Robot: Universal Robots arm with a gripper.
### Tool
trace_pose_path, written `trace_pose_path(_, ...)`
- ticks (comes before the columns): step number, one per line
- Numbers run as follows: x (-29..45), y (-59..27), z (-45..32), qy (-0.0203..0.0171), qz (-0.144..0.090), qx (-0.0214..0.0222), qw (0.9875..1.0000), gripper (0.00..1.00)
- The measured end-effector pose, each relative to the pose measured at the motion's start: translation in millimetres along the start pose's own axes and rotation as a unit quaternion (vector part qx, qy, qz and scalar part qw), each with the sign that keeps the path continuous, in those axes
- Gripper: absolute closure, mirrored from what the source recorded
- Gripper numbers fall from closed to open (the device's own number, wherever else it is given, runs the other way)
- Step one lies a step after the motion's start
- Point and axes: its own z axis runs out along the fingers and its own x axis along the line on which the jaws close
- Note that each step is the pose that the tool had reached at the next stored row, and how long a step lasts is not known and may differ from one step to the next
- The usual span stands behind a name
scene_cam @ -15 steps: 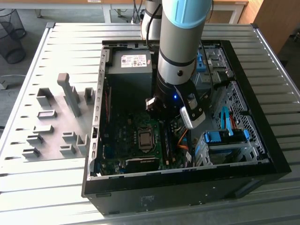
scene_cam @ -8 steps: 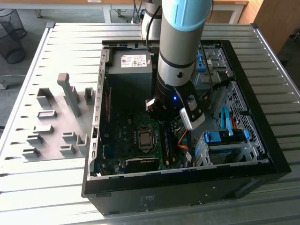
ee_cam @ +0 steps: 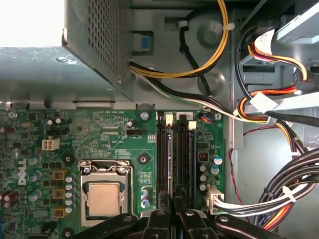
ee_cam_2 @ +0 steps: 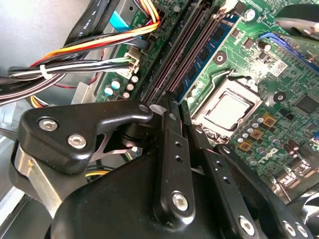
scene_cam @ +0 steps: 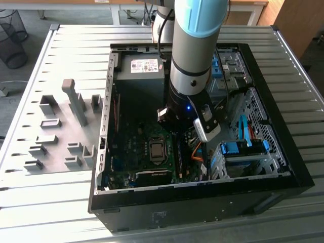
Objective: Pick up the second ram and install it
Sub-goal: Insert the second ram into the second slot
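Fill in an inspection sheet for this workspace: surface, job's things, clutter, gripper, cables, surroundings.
Surface: slatted metal table carrying an open computer case.
Job's things: a blue ram stick stands in a slot beside the processor socket; whether it is the second one cannot be told.
Clutter: grey fixture blocks on the table, at the exterior view's left.
Gripper: gripper low over the memory slots; grasp cannot be told.
Cables: tied bundles beside the board, off the slots.
Surroundings: wire bin on the floor.
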Motion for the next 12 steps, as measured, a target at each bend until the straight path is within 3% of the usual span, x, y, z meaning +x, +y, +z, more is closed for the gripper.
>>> trace_pose_path(12, 1.1, -0.6, 4.6, 0.0, 0.002, -0.0011, 1.0, 0.86)
